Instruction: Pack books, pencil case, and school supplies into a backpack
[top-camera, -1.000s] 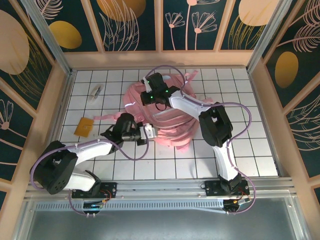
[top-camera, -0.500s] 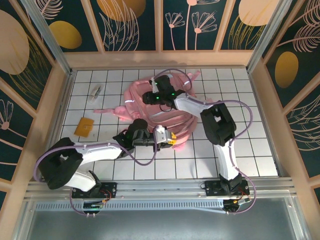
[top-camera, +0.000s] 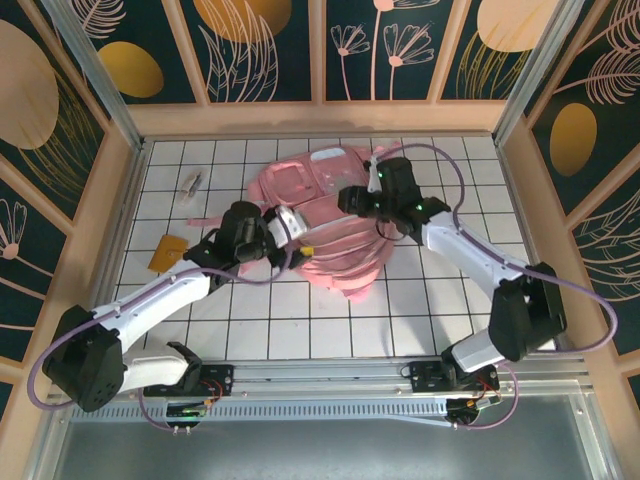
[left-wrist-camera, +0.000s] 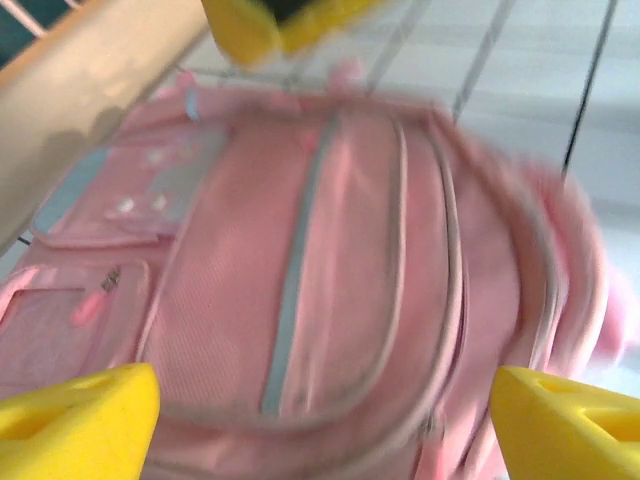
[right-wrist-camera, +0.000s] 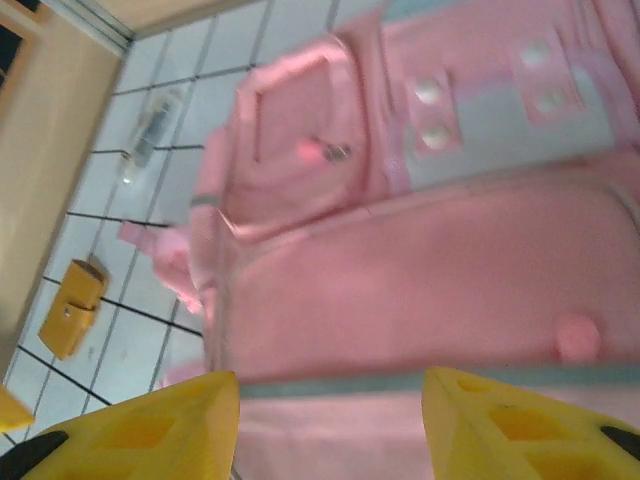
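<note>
Closest to me, out on the left of the white-tiled table (top-camera: 400, 330), the orange pad (top-camera: 168, 252) lies flat, well apart from everything else. Just past it the left gripper (top-camera: 297, 238) hovers at the backpack's left side. A second ago it was clenched on the fabric; now its yellow fingers (left-wrist-camera: 80, 420) stand wide apart with nothing between them, only pink cloth beyond.

The pink backpack (top-camera: 320, 215) sits mid-table. It was bunched up under both arms a moment ago and has since stayed in place, its translucent front pocket still facing up (I cannot tell whether the zip running across it is open).

Over its right side the right gripper (top-camera: 352, 200) has let go too, and its jaws are parted above the fabric, grasping nothing.

Farthest back on the left, the grey-white oblong piece (top-camera: 192, 182) rests near the wall.

My reading is that the bag has just been released, while both loose supplies are still out on the table waiting to go in.
</note>
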